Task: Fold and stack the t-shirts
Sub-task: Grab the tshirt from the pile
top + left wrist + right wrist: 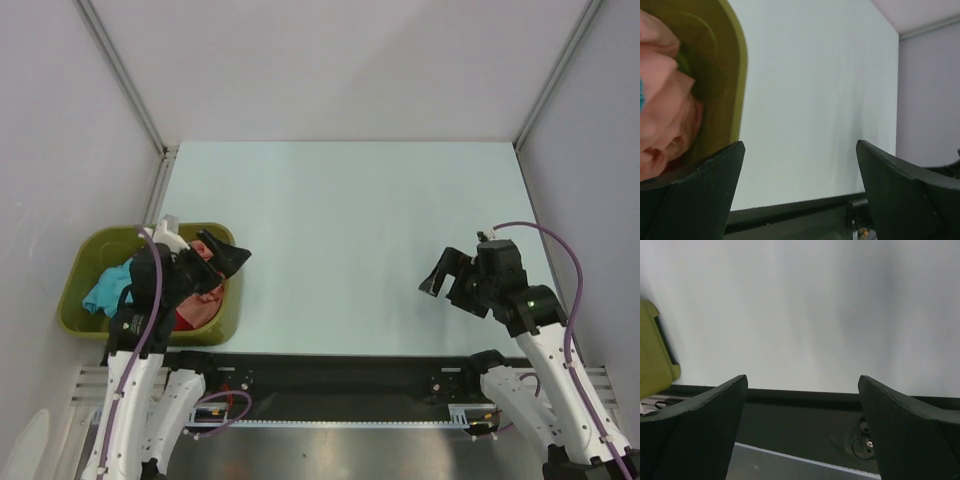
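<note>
1. My left gripper [225, 265] hovered over the right end of the olive-green tub [100, 237], its fingers spread apart and holding nothing.
2. My right gripper [437, 272] hung above the right side of the table [350, 200], jaws likewise apart and empty, well away from the tub.
3. All the t-shirts lay crumpled in the tub: the turquoise-blue shirt [105, 290] at its left, the salmon-pink shirt [665, 100] just under my left fingers, and the red shirt [183, 322] showing at the near side.
4. No shirt lay on the table, so nothing was spread, folded or stacked.
5. I judged the task barely begun: each shirt was yet to be lifted out, flattened, folded and piled.
</note>
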Controlling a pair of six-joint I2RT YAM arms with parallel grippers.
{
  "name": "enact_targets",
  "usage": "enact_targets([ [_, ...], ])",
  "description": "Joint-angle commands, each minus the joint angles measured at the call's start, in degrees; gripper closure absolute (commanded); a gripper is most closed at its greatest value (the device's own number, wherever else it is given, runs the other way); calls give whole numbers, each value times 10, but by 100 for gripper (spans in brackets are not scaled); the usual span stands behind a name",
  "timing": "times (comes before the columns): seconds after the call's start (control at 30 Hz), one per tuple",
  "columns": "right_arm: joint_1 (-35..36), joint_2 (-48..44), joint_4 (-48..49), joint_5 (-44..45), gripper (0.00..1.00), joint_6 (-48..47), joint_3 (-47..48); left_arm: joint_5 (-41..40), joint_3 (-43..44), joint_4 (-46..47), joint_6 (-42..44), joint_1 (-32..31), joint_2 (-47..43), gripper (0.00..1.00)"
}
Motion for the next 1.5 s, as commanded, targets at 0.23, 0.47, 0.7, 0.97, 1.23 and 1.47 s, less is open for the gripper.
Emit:
enact_targets([
  [0.23, 5, 56, -47, -79, 4, -86, 56, -370, 189, -288, -2, 29, 210, 12],
  [0.47, 18, 74, -31, -85, 11, -95, 60, -375, 181, -261, 33, 158, 227, 19],
  [0.7, 31, 107, -14, -78, 11, -104, 79, -246, 131, -170, 63, 220, 294, 41],
  [0.97, 31, 129, 13, -79, 11, -104, 72, -203, 101, -104, 86, 221, 284, 39],
  [1.23, 29, 143, 26, -88, 11, -108, 64, -178, 91, -71, 67, 221, 288, 32],
  [1.47, 29, 143, 27, -87, 11, -114, 64, -208, 104, -92, 59, 221, 286, 48],
])
